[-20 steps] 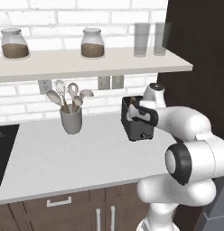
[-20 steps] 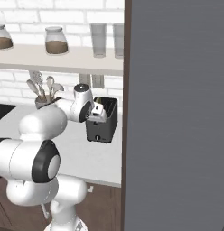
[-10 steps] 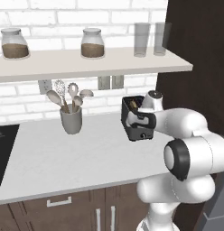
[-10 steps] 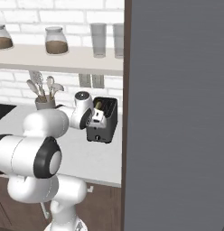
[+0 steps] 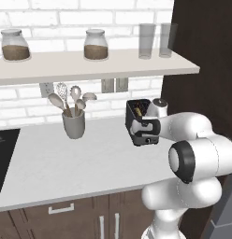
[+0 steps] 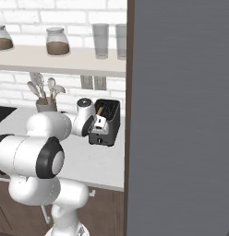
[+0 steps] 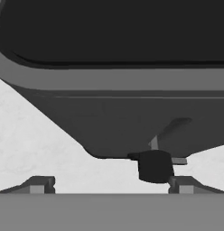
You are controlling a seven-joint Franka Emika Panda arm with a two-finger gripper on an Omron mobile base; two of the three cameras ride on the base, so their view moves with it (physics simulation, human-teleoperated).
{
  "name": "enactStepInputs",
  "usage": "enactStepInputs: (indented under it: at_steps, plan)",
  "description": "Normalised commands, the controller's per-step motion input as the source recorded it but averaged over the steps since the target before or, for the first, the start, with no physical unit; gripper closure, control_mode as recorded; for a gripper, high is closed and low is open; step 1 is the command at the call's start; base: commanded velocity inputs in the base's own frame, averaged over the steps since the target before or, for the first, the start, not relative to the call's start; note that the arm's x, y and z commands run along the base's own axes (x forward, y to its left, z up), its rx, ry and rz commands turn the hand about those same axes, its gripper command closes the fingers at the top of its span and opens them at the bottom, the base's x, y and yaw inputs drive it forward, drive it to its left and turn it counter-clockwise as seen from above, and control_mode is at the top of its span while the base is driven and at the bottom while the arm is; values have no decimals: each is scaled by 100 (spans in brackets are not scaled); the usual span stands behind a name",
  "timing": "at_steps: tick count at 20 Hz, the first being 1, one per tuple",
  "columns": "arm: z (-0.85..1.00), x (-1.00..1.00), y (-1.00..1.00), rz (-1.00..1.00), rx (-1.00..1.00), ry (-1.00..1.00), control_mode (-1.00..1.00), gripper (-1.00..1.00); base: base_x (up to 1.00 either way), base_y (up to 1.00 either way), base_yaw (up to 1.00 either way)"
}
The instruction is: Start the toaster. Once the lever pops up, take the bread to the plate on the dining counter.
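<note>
A simulated kitchen worktop with a white brick wall behind it. The toaster (image 5: 140, 123), a small dark-grey box with a black slotted top, stands on the white worktop (image 5: 66, 161) near its right end, close to a tall dark panel (image 5: 202, 70). The white robot arm reaches forward so that its gripper (image 5: 147, 127) sits right against the toaster's front face. In the left base view a small round knob shows low on that front, and a sliver of tan bread (image 5: 137, 111) peeks from a slot; the right base view shows the same bread (image 6: 100, 110) from the other side, but a wide grey slab (image 6: 181, 115) covers the right half of that picture. The hand view is very close: the toaster's dark body (image 7: 114, 117) fills the upper part, a black lever or knob (image 7: 154, 165) juts out just above the right fingertip (image 7: 184, 185), and the two tips stand far apart, so the claw is spread wide and holds nothing; whether a tip touches the lever cannot be told. The left base view also gives a grey utensil cup (image 5: 74, 125) with spoons, well left of the toaster, the corner of a black hob (image 5: 3, 156), and a shelf (image 5: 90, 65) bearing two jars and two glasses.
</note>
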Motion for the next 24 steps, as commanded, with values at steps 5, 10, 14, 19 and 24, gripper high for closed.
enactStepInputs:
  at_steps: [5, 10, 14, 19, 24]
  plan:
    - [-12, 0, 1, 0, 0, 2, -100, -100, 0, 0, 0]
    - [0, -5, -1, 1, 0, 0, -100, -100, 0, 0, 0]
    - [36, -57, -3, 3, 0, -7, -100, -100, 0, 0, 0]
    - [75, -71, -6, 1, 3, -9, -100, -100, 0, 0, 0]
    - [80, -43, -2, 0, 4, -10, -100, -100, 0, 0, 0]
